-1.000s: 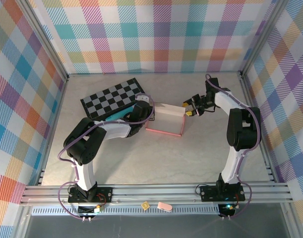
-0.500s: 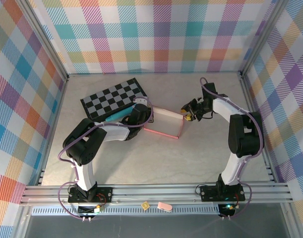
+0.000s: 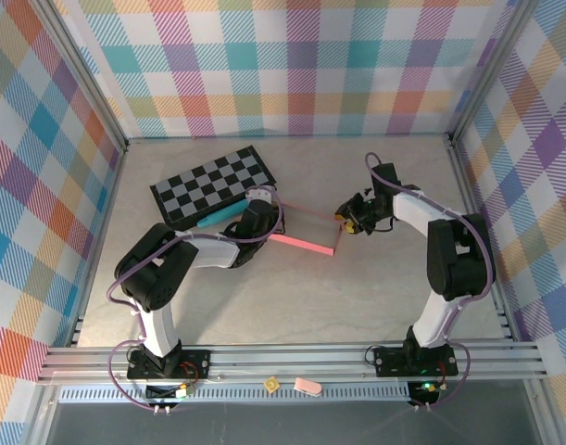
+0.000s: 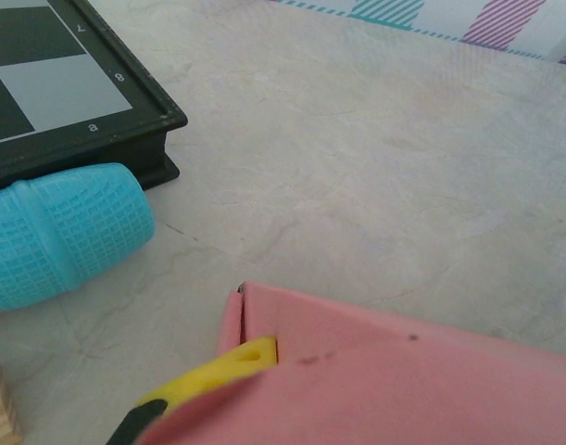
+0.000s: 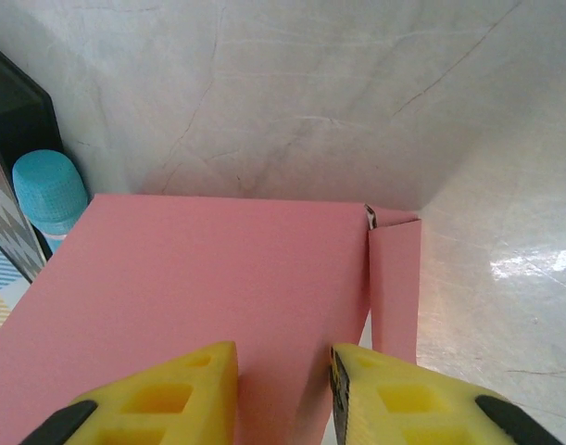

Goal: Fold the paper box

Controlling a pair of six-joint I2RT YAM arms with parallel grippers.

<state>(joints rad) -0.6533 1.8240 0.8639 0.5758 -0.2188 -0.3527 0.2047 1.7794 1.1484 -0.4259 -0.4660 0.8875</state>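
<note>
The paper box (image 3: 306, 243) lies on the table's middle, its pink lid standing about upright. In the right wrist view the pink lid (image 5: 218, 269) spreads beyond my right gripper (image 5: 283, 357), whose yellow fingers stand apart just over the lid's near edge, gripping nothing; a narrow side flap (image 5: 394, 287) hangs at the lid's right. My right gripper (image 3: 345, 219) is at the box's right back corner. My left gripper (image 3: 257, 215) is at the box's left end. One yellow finger (image 4: 236, 362) pokes out under the pink lid (image 4: 403, 371); the other is hidden.
The black-and-grey checkered board (image 3: 211, 181) lies at the back left, with the teal bar (image 3: 222, 214) against its near edge, close to the left gripper. The teal bar (image 4: 60, 232) and the board's corner (image 4: 42, 83) are just left of the box. Bare table lies in front.
The box's lid has gone from leaning open at the back to standing about upright. My right gripper has moved toward the front and slightly down with it. The left gripper has stayed at the box's left end.
</note>
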